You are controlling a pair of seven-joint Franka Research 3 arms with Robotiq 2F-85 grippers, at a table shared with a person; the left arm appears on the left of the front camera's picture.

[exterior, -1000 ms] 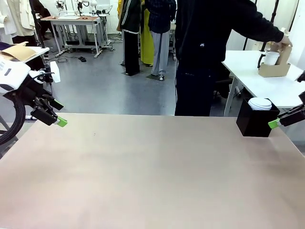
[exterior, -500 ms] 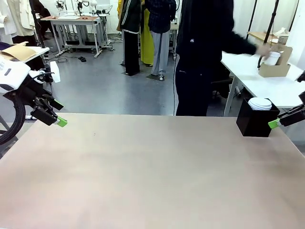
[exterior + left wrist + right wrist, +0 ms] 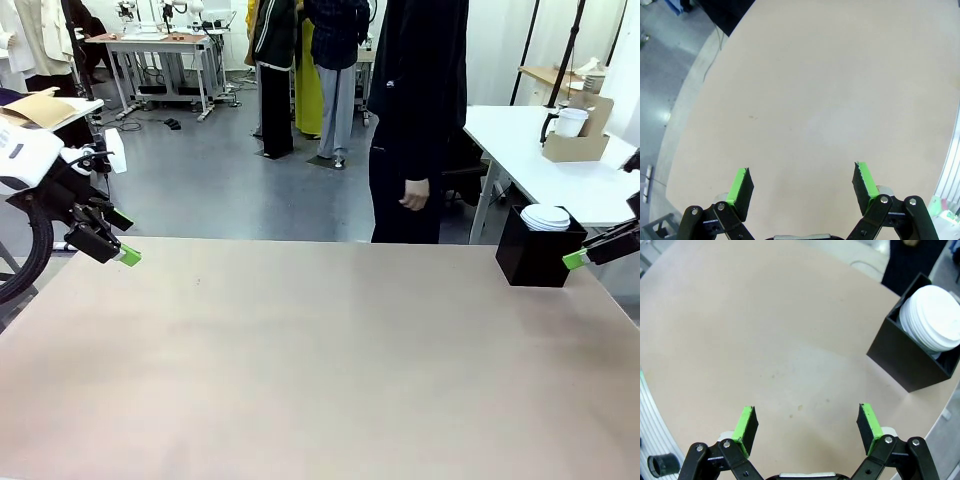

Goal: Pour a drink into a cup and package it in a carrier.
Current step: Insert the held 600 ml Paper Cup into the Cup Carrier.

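The brown cardboard carrier (image 3: 578, 143) stands on a white side table (image 3: 560, 175) at the back right, beyond my table, with a white cup (image 3: 571, 121) in it. The drink is out of view. My left gripper (image 3: 125, 257) hovers open over the table's far left edge, and in the left wrist view its fingers (image 3: 802, 182) are spread over bare tabletop. My right gripper (image 3: 575, 260) is open at the far right, just beside the black box. Nothing lies between its fingers (image 3: 807, 427) in the right wrist view.
A black cube-shaped box (image 3: 532, 255) holding a stack of white lids (image 3: 935, 320) sits at the table's far right corner. A person in dark clothes stands at the far edge, one hand (image 3: 412, 193) hanging down. The beige tabletop (image 3: 320, 350) is bare.
The person's arm, which reached out to the carrier on the side table, has drawn back and now hangs at the side. Neither arm has moved.
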